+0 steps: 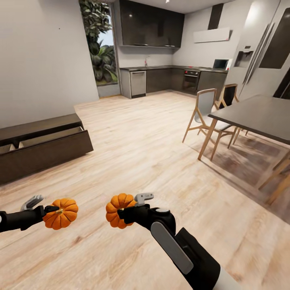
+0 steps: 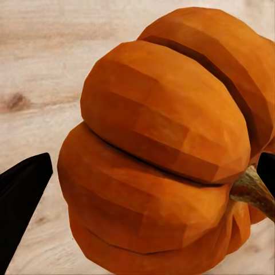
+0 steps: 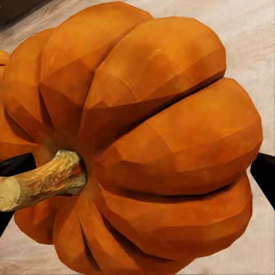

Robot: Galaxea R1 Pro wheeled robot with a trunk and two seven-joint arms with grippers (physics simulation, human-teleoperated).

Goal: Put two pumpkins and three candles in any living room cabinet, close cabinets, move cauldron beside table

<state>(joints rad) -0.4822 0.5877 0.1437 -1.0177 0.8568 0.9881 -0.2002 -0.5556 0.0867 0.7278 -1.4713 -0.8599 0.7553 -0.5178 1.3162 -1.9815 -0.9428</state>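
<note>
Pumpkins: one clamped in left claw (image 1: pixel 45 211), pumpkin (image 1: pixel 61 213); another (image 1: pixel 118 210) in right claw (image 1: pixel 129 209). Both carried over floor. Cabinet (image 1: pixel 44 147) drawer open, well apart. Risk: round ribs slipping during approach.

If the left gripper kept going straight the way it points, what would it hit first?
The left gripper is already shut on a pumpkin. Its wrist camera shows only the wooden floor past that pumpkin, so it would probably meet the floor first, though how far off is unclear.
</note>
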